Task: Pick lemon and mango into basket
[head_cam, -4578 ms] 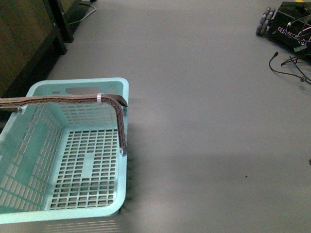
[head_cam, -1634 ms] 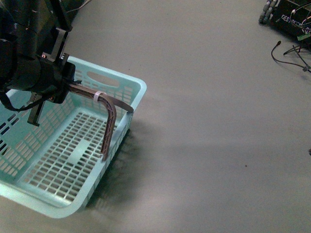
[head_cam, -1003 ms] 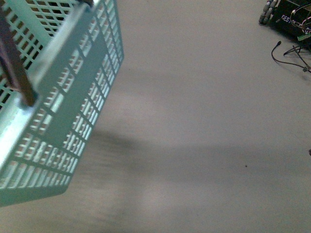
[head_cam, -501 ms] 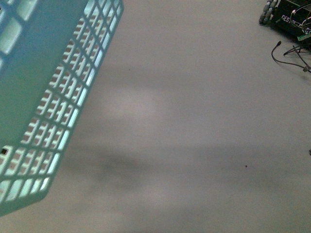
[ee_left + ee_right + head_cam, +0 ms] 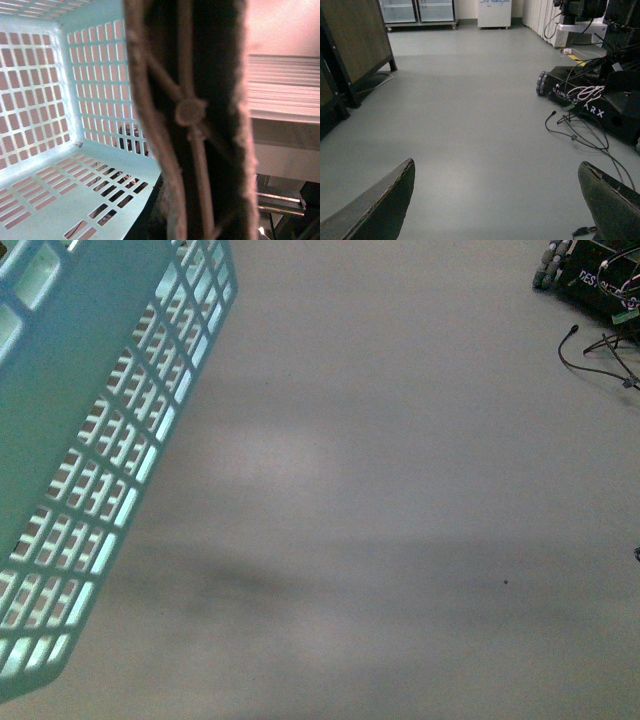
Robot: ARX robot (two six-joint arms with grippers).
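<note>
The light teal basket (image 5: pixel 90 440) hangs lifted off the grey floor and fills the left of the front view, its slotted underside toward the camera. In the left wrist view its lattice walls (image 5: pixel 65 90) and bottom show, empty as far as I can see. The grey-brown handle (image 5: pixel 195 115) runs right across that view, very close, and my left gripper is shut on it; its fingers are hidden by the handle. My right gripper (image 5: pixel 500 205) is open over bare floor, with nothing between its fingers (image 5: pixel 380 210). Lemon and mango are out of view.
A black wheeled robot base (image 5: pixel 600 100) with loose cables (image 5: pixel 580 135) sits on the floor at the right, also at the front view's top right (image 5: pixel 600 280). A dark wooden cabinet (image 5: pixel 350 45) stands at the left. Glass-door fridges (image 5: pixel 417 10) line the far wall.
The basket has gone from resting on the floor to being lifted and tilted up close to the front camera. In the last half second it shifted slightly left.
</note>
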